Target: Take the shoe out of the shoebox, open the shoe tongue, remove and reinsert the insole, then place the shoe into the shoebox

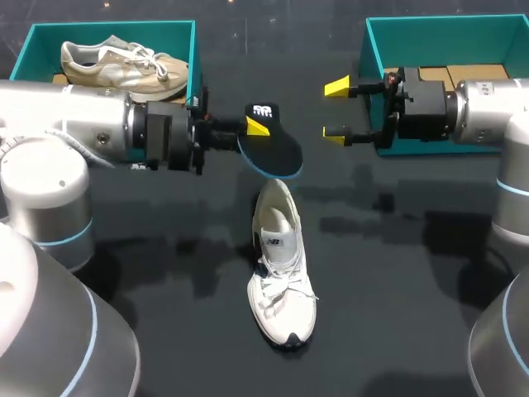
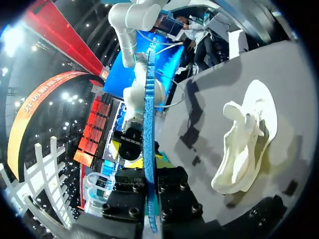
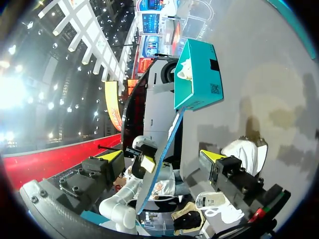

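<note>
Black table [image 1: 397, 281] carries the white shoe [image 1: 281, 273] near its middle, outside both boxes, toe toward the near edge. Just above its heel the left gripper [image 1: 256, 128] clamps the dark insole [image 1: 273, 150], and the right gripper [image 1: 335, 110] faces it, fingers spread, holding nothing. At the far corners sit two teal boxes: the left box [image 1: 33, 37] holds a beige shoe [image 1: 124, 66], and the right box [image 1: 446, 25] lies behind the right gripper.

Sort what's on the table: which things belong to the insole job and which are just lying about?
In the job: insole, in the left gripper; white shoe; right shoebox; right gripper, open.
Lying about: left shoebox, beige shoe inside it.
</note>
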You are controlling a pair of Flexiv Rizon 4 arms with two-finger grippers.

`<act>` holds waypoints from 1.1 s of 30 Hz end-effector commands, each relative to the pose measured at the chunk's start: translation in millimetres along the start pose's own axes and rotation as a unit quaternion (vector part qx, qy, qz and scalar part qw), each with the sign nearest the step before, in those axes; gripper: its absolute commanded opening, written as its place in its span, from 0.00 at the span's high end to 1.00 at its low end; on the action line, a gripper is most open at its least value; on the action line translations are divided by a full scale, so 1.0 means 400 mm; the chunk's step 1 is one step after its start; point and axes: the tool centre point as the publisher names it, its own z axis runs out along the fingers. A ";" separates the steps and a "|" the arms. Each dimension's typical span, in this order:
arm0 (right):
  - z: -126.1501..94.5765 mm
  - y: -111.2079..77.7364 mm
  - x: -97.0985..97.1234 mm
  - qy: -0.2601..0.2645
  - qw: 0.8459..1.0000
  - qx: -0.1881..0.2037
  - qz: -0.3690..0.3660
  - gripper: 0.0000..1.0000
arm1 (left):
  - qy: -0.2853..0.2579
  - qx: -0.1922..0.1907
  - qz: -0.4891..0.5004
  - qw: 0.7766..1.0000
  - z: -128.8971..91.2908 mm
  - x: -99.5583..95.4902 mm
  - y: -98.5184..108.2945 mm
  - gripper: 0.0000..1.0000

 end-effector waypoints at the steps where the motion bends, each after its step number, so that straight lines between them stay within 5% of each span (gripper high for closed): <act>1: 0.001 -0.002 0.000 -0.002 1.000 0.000 0.000 0.00 | 0.088 0.057 -0.204 0.973 -0.061 -0.035 -0.038 1.00; 7: 0.001 -0.002 0.000 -0.002 1.000 0.000 0.000 0.00 | 0.088 0.060 -0.376 0.921 -0.075 -0.048 -0.050 1.00; 30: 0.001 -0.002 0.000 -0.002 1.000 0.000 0.000 0.00 | -0.010 -0.005 -0.616 0.788 -0.090 -0.018 -0.082 1.00; 33: 0.001 -0.002 0.000 -0.002 1.000 0.000 0.000 0.00 | 0.004 0.006 -0.673 0.740 -0.090 -0.008 -0.075 1.00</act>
